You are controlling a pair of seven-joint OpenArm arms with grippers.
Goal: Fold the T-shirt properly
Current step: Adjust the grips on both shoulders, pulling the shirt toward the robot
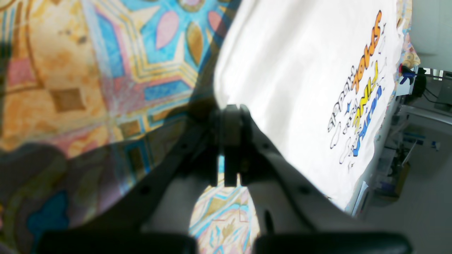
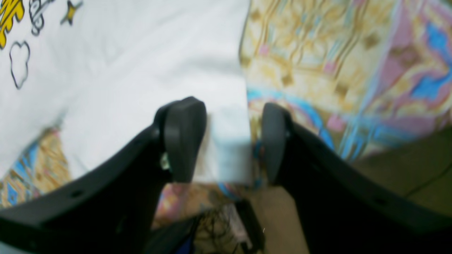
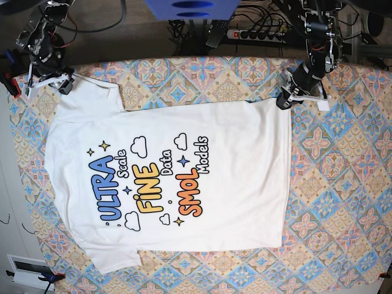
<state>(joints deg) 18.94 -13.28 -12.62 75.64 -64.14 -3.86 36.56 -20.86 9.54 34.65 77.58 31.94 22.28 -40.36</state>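
The white T-shirt point(image 3: 184, 171) lies flat and print-up on the patterned tablecloth point(image 3: 343, 184), sleeves to the left and hem to the right. My left gripper point(image 3: 283, 101) sits at the hem's far corner. In the left wrist view it point(image 1: 229, 111) is shut, with the corner of the T-shirt point(image 1: 300, 70) running into its tips. My right gripper point(image 3: 52, 86) is over the far sleeve. In the right wrist view it point(image 2: 229, 141) stands open, the T-shirt's point(image 2: 141, 70) sleeve edge lying between its fingers point(image 2: 183, 137).
A power strip point(image 3: 251, 33) with cables and a blue object point(image 3: 190, 9) lie behind the table's far edge. A white box point(image 3: 24, 269) sits at the near left corner. Tablecloth shows to the right of the hem.
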